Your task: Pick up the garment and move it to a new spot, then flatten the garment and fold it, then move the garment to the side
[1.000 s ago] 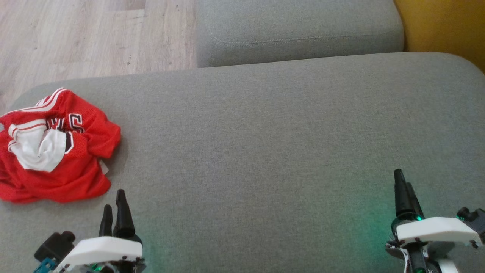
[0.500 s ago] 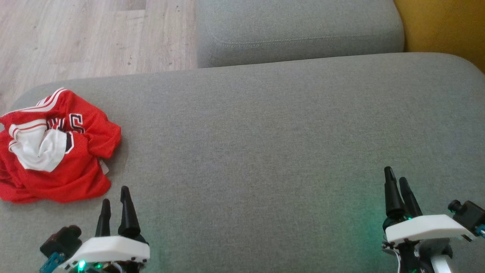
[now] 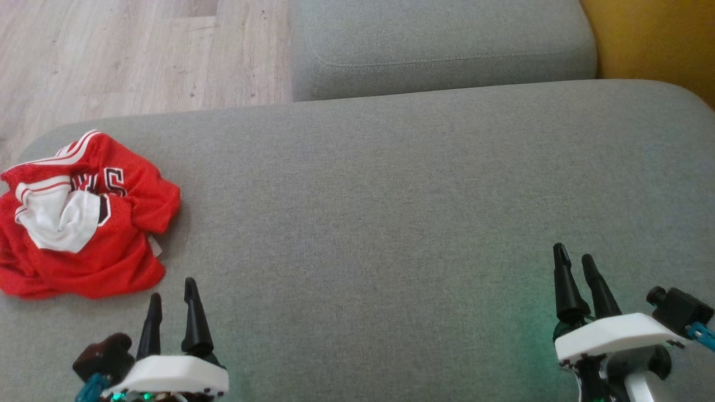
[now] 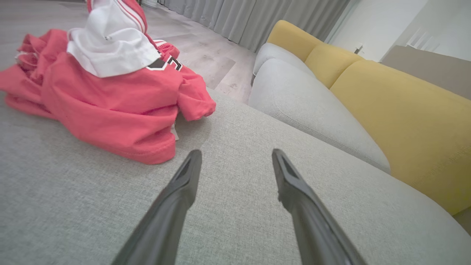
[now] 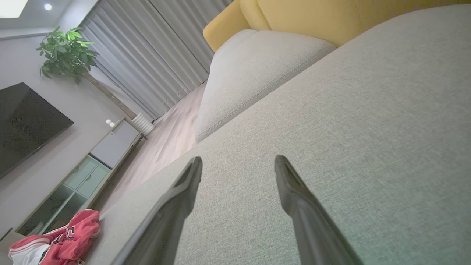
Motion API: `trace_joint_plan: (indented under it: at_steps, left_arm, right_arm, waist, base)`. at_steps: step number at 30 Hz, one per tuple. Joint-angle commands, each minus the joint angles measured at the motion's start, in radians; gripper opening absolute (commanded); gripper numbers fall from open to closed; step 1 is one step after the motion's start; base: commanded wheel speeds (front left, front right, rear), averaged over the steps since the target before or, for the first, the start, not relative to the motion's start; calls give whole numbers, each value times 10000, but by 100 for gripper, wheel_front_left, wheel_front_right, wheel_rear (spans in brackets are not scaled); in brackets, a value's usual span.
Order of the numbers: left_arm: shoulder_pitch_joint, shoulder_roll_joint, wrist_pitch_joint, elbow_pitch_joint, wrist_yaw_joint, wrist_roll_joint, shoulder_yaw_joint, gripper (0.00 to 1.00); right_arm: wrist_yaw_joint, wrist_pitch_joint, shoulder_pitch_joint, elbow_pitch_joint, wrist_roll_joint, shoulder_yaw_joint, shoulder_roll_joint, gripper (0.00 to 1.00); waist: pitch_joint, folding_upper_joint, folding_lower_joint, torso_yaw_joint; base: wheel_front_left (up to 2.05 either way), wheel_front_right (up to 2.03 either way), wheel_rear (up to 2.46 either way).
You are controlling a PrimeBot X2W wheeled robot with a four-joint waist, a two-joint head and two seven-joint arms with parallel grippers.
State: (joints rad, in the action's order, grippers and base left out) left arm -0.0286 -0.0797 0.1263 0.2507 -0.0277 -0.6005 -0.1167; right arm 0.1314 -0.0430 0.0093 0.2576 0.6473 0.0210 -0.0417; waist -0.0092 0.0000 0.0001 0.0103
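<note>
The garment [image 3: 84,223] is a crumpled red jersey with white trim and black lettering, bunched at the left end of the grey sofa seat [image 3: 380,223]. In the left wrist view the garment [image 4: 110,92] lies up and to the left of the fingers. My left gripper [image 3: 172,290] stands open just below and right of the jersey, apart from it, its jaws empty [image 4: 235,156]. My right gripper [image 3: 572,255] is open far to the right over bare cushion [image 5: 237,162]. The garment [image 5: 62,243] shows small at the lower left of the right wrist view.
A second grey cushion [image 3: 441,44] lies beyond the seat, with yellow backrests [image 4: 397,110] to the right. Wooden floor [image 3: 111,56] runs past the seat's far left edge. A TV [image 5: 22,125], cabinet [image 5: 84,165] and plant [image 5: 66,55] stand across the room.
Both grippers have shifted a little: the left one rightwards and lower in view, the right one leftwards and slightly upwards. The garment has not moved.
</note>
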Motion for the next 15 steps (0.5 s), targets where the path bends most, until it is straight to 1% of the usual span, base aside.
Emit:
trace_joint_plan:
  at_steps: [1,15]
  left_arm:
    - [267,-161,132,-362,-59,314,137,100]
    - [201,-196,541,-398,-294,1890,6,100]
  right_arm:
    - [-5,-127,-470,-415,-297,199,-65,100]
    - [-6,-398,-444,-549,-1863,453,-71,100]
  waist:
    - [-2,0,0,5]
    - [-73,0,0,41]
  base:
    - [0,0,0]
    - [0,0,0]
